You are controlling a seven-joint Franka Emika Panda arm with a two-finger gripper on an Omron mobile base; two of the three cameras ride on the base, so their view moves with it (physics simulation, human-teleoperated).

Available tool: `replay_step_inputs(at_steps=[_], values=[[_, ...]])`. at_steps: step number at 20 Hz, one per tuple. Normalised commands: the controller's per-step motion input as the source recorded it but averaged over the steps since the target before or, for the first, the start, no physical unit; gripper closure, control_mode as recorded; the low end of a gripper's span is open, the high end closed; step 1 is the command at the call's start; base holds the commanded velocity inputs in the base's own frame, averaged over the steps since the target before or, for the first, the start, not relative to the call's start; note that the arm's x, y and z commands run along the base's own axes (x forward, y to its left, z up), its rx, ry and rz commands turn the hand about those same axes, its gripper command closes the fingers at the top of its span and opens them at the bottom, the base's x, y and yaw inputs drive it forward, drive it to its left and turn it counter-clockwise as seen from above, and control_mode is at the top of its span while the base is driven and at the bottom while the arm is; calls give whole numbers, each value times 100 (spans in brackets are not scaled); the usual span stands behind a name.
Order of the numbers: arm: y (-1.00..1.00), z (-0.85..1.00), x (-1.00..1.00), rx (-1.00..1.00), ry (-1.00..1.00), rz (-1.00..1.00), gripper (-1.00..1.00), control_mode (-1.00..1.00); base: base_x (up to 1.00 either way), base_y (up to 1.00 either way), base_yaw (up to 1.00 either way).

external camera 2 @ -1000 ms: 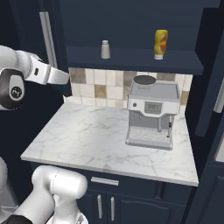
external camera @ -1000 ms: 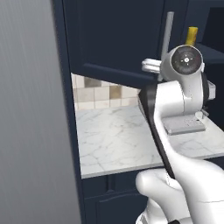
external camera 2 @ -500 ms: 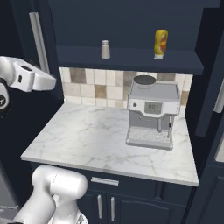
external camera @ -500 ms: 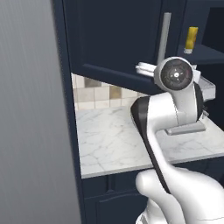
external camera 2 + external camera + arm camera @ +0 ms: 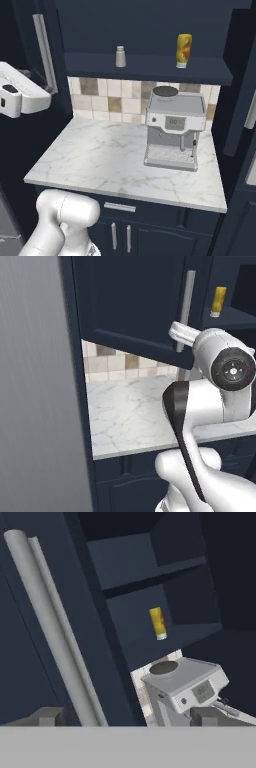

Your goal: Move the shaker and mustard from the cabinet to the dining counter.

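The navy cabinet [image 5: 150, 68] stands open. On its shelf the small pale shaker [image 5: 120, 56] sits left of the yellow mustard [image 5: 184, 50], which also appears as the mustard [image 5: 218, 301] and the mustard [image 5: 158, 623]. My gripper [image 5: 130, 716] is open, and the left door's silver handle [image 5: 52, 629] runs just beside its left fingertip [image 5: 47, 715], with nothing clamped. In the right base view my hand sits at the far left by that handle [image 5: 44, 50]. The dining counter is out of view.
A silver coffee machine [image 5: 172, 130] stands on the marble worktop [image 5: 95, 160] under the shelf, in front of a tiled backsplash. The open left door [image 5: 130, 301] hangs over the worktop. A tall grey panel [image 5: 40, 386] walls off the left side.
The jaws have opened and let go of the door handle. The left door has swung a bit wider, and my hand has drawn back to the left.
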Motion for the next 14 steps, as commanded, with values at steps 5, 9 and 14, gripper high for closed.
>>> replay_step_inputs(at_steps=[5, 9, 14], values=[[-17, 26, -29, 11, 1, 1, -100, -100, 0, 0, 0], [-53, 9, 0, 32, 0, 12, -100, -100, 0, 0, 0], [-34, 0, 0, 53, 0, 12, -100, -100, 0, 0, 0]])
